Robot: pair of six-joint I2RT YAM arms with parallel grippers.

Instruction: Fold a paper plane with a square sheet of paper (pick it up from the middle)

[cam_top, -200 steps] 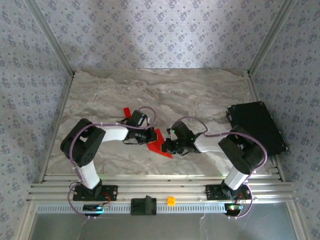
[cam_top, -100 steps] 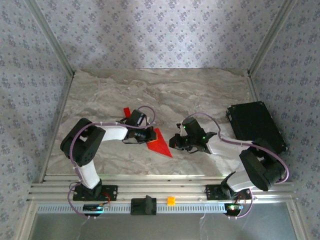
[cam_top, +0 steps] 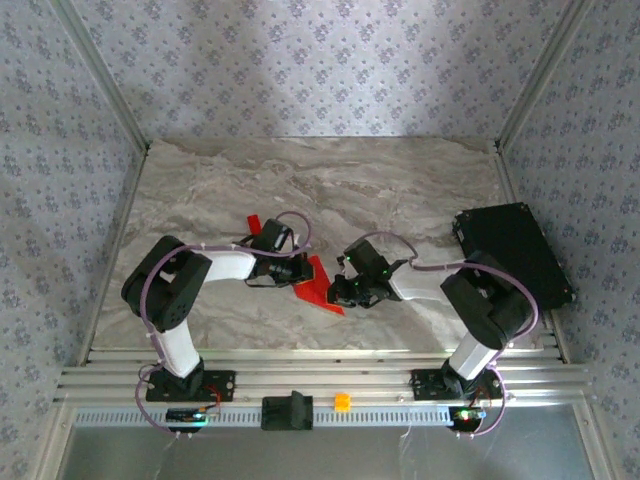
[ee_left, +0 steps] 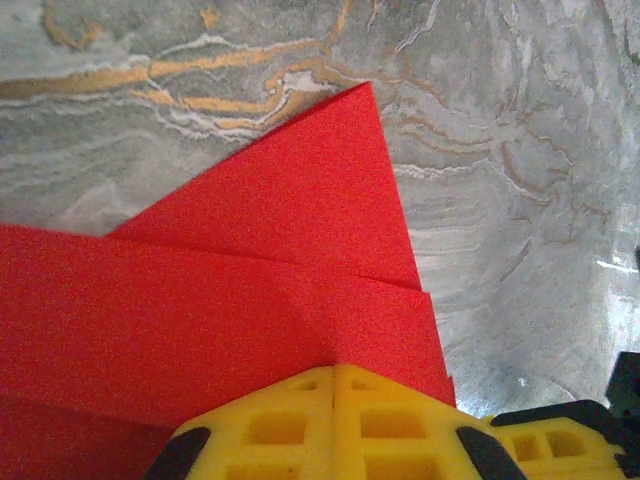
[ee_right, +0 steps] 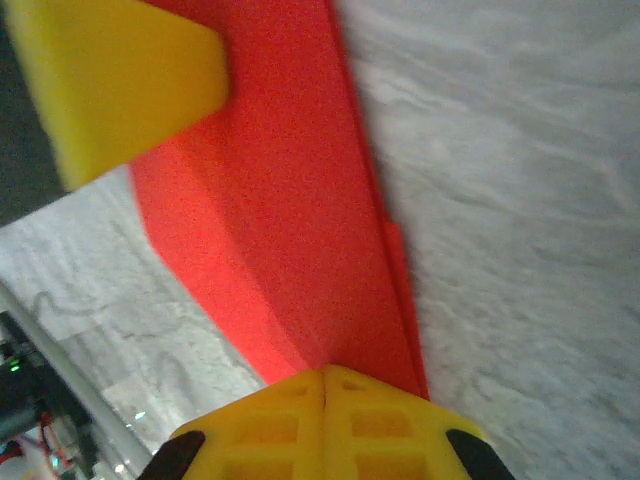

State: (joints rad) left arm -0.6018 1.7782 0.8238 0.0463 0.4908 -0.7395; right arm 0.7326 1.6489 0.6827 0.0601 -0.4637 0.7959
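One square sheet of paper (cam_top: 318, 280), folded to a pointed wedge, is seen near the middle of the table (cam_top: 400, 190), flanked by two grippers: the left gripper (cam_top: 300, 272) at its 9 o'clock and the right gripper (cam_top: 338, 292) at its 4 o'clock. One small red block (cam_top: 253, 222) at 10 o'clock and one black box (cam_top: 512, 252) at 3 o'clock are found from above. The left wrist view shows the stacked layers and the point at 12 o'clock; there the left fingers are pressed together on the sheet, while in the right wrist view the folded sheet is pressed by the closed right gripper.
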